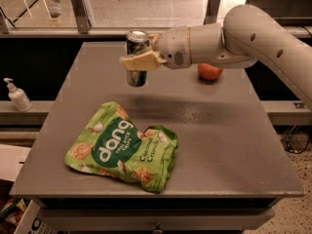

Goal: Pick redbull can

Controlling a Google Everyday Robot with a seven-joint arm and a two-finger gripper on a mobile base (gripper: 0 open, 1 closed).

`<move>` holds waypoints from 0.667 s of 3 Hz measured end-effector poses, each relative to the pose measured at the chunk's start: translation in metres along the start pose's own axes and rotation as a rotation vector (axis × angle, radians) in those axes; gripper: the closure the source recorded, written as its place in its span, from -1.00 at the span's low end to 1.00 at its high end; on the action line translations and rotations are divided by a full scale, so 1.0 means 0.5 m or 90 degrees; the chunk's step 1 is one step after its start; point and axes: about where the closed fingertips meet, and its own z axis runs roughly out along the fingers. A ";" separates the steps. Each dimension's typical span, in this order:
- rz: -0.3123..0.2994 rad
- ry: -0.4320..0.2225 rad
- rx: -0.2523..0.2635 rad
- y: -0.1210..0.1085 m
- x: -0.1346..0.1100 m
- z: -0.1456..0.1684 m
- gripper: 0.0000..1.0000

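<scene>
The redbull can [137, 44] is a slim blue-and-silver can with a silver top, held upright in the air above the back left part of the grey table [204, 130]. My gripper [140, 58] reaches in from the right and is shut on the can, with one cream fingertip [138, 62] across its front. The can's bottom hangs clear of the tabletop. The far finger is hidden behind the can.
A green "dang" chips bag [123, 147] lies flat at the table's front left. A red apple [210, 71] sits at the back right, partly behind my arm. A soap dispenser bottle [18, 95] stands on a ledge off the left side.
</scene>
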 end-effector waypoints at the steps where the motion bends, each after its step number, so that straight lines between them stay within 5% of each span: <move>1: -0.012 -0.024 0.011 -0.010 -0.063 -0.028 1.00; 2: -0.017 -0.051 0.020 -0.023 -0.116 -0.052 1.00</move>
